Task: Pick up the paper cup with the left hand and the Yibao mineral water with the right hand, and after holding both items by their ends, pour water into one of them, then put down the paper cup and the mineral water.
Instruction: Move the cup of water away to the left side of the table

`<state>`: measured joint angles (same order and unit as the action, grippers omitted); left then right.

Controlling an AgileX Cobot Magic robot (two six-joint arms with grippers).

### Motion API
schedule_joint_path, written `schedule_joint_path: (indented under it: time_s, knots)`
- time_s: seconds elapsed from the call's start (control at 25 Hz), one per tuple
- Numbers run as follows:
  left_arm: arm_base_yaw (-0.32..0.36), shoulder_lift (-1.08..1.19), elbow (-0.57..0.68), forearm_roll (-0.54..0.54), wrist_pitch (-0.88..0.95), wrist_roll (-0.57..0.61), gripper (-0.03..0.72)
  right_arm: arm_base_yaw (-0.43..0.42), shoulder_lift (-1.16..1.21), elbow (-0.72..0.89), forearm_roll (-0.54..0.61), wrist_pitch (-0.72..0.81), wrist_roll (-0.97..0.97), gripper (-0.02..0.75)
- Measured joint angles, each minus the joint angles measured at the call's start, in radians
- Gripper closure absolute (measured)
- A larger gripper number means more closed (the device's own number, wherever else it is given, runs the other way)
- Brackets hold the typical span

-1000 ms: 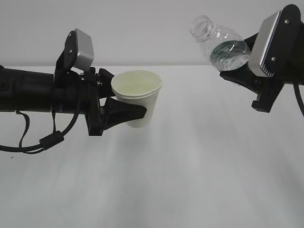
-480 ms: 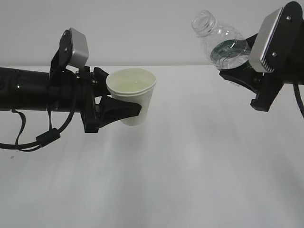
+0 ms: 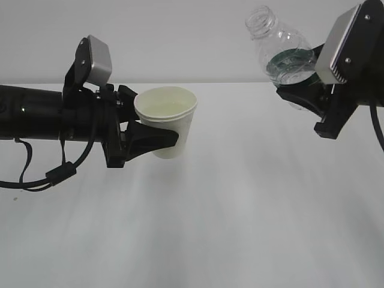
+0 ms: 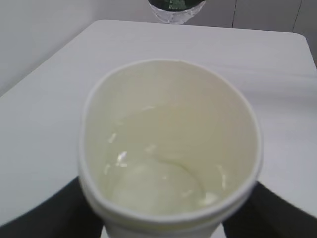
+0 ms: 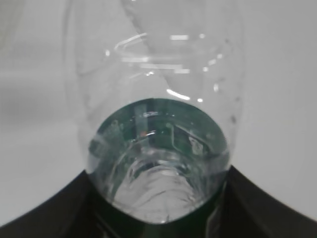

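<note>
The white paper cup (image 3: 170,123) hangs above the table at centre left, upright, with my left gripper (image 3: 157,137) shut on its lower wall. From the left wrist the paper cup (image 4: 168,144) fills the view, and its cream inside holds a little water. At the upper right the clear Yibao mineral water (image 3: 282,51) bottle, with its dark green label, leans neck-up to the left. My right gripper (image 3: 303,90) is shut on its lower end. In the right wrist view the Yibao mineral water (image 5: 158,148) base sits between the black fingers (image 5: 257,203).
The white table (image 3: 240,210) stretches below both arms. A pale wall stands behind it. A black cable (image 3: 42,180) loops under the left arm. The table's far corners and side edge show in the left wrist view.
The left arm drew the cup to the left and slightly up, then held still. The bottle tipped back toward upright, its neck rising and moving a little right.
</note>
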<state>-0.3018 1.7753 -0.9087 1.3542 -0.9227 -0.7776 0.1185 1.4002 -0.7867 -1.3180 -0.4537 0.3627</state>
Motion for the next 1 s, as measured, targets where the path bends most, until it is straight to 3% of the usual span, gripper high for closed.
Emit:
schedule_joint_path:
  time_s: [1.0]
  knots:
    - [0.000, 0.000, 0.000, 0.001, 0.000, -0.002, 0.222, 0.000, 0.000, 0.000, 0.002, -0.009, 0.206, 0.302]
